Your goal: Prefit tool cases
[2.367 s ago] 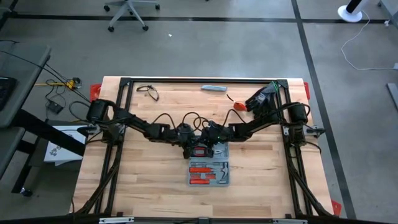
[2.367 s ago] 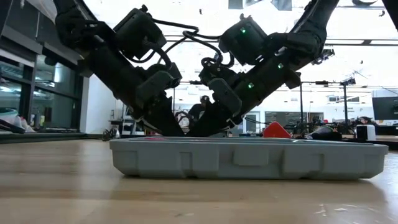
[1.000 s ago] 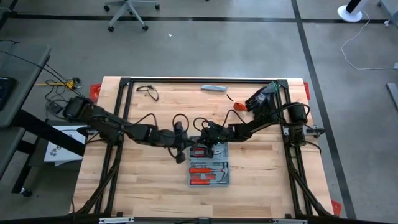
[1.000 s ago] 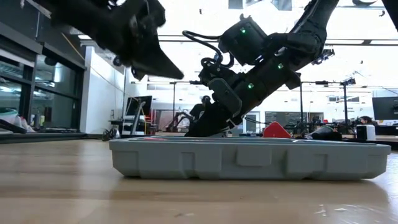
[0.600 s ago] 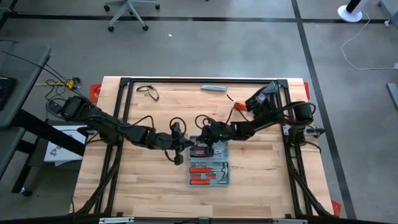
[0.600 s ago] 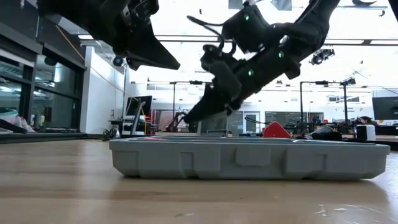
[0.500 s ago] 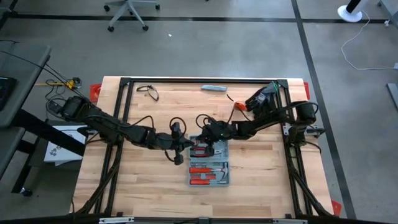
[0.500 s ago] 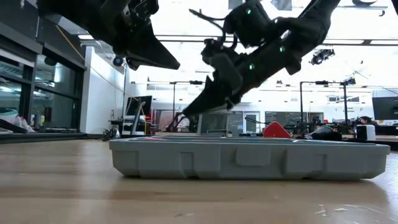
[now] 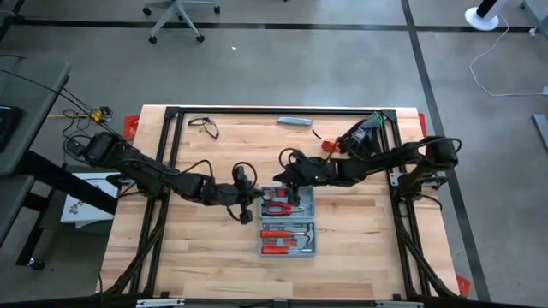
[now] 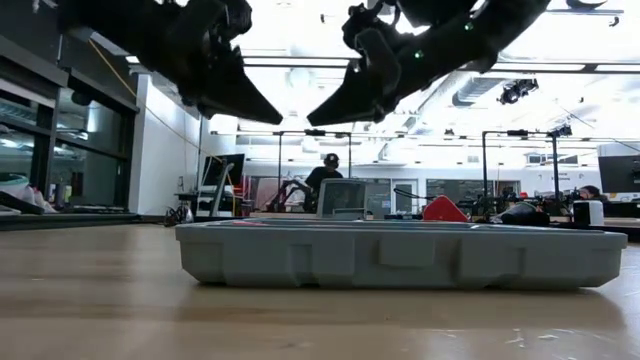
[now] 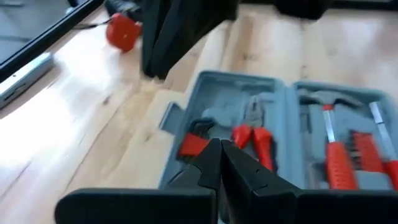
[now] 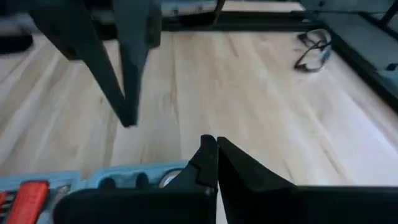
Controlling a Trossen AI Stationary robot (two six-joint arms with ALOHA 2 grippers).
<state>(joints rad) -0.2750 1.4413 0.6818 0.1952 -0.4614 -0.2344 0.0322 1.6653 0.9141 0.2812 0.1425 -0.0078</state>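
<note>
From above, the grey tool case (image 9: 288, 222) lies open mid-bench (image 9: 197, 248), red-handled tools in its slots. The left gripper (image 9: 251, 199) hangs beside it, the right gripper (image 9: 278, 177) above its far edge, both fingers clenched, empty. At bench level, the case (image 10: 400, 253) sits flat. Left wrist: pliers (image 11: 252, 134), hammer (image 11: 333, 134).

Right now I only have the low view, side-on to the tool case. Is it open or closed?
Observer: Open. From above, the tool case lies flat, with red-handled tools showing in its halves.
Operator: Is either set of fingers holding a tool?
Observer: No. The left gripper is shut on nothing, and so is the right gripper.
Operator: Where is the left one over the table?
Observer: Just off the case's left edge, beside its far half.
</note>
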